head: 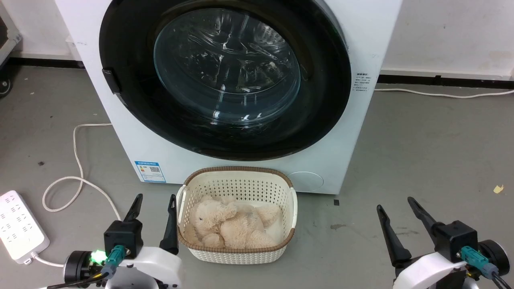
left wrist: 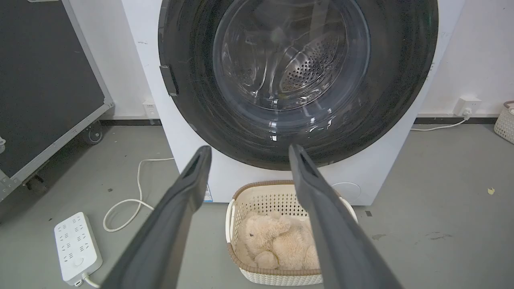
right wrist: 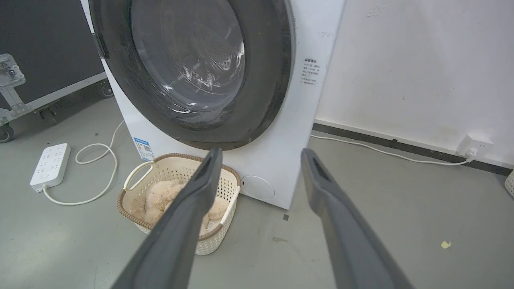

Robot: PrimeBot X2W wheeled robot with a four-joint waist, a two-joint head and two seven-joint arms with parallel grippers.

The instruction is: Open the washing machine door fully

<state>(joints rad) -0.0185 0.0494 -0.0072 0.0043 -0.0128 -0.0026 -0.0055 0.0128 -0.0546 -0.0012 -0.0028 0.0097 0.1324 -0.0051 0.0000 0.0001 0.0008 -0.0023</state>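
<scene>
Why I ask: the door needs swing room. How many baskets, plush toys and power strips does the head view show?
Basket: 1
Plush toy: 1
Power strip: 1
Total: 3

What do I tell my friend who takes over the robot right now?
Grippers: the left gripper is open and empty, low by the basket. The right gripper is open and empty, off to the right, touching nothing.
Things: the washing machine door looks shut, flush with the washing machine. Its dark handle sits on the door's left edge. The basket holds a plush toy and stands on the floor in front.
Done: nothing yet.
Left: reach the handle, pull, swing the door fully open.
</scene>
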